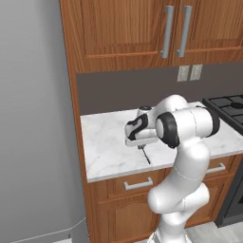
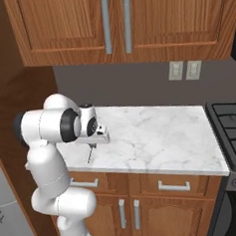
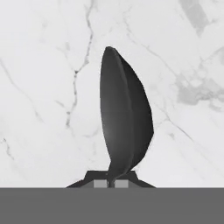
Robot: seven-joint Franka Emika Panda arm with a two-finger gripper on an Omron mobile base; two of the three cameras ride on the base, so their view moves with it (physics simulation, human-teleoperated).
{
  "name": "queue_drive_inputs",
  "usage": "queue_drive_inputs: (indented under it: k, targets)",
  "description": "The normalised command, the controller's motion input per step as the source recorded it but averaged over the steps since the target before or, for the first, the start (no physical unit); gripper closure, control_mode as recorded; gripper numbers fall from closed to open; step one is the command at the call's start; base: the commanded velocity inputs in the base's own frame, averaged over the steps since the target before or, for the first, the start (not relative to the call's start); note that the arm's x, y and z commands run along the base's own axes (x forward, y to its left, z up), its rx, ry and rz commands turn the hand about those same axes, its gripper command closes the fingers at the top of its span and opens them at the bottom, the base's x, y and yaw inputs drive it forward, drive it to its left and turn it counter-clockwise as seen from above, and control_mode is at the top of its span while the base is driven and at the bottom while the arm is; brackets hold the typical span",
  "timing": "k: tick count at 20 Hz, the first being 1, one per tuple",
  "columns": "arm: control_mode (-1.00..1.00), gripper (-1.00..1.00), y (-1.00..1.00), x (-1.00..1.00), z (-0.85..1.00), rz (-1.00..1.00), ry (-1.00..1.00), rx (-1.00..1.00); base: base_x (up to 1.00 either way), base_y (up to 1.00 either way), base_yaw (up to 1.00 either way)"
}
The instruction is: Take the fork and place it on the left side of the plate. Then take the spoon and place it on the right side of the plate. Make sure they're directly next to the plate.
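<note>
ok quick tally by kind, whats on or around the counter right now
spoon: 1, dark, shut in the gripper
counter: 1
upper cabinet handles: 2
wall outlets: 2
stove: 1
total: 7

The spoon (image 3: 124,118) shows its dark bowl in the hand view, but its handle is cut off at the bottom edge. In the left base view the spoon (image 1: 144,155) is a thin dark line, its upper end hidden under the end effector (image 1: 140,146). The stove (image 1: 231,108) is cut by the right edge.
</note>
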Motion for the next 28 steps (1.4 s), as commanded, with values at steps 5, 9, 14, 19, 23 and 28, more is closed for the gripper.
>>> queue_drive_inputs:
  k: [5,9,14,19,23,28]
  targets:
    - [-1.00,1.00,0.00,-0.36,0.52,-0.02,-0.01,0.11,0.00,0.00,0.00]
    - [-1.00,1.00,0.00,-0.49,0.96,-0.07,-0.05,0.12,0.00,0.00,0.00]
    - [-1.00,1.00,0.00,-0.63,1.00,-0.09,0.00,0.05,0.00,0.00,0.00]
    - [-1.00,1.00,0.00,-0.88,1.00,-0.14,0.00,0.00,0.00,0.00,0.00]
    - [-1.00,1.00,-0.02,-1.00,0.92,-0.15,0.00,0.00,0.00,0.00,0.00]
    - [-1.00,1.00,-0.20,-1.00,0.46,-0.08,-0.01,-0.01,0.00,0.00,0.00]
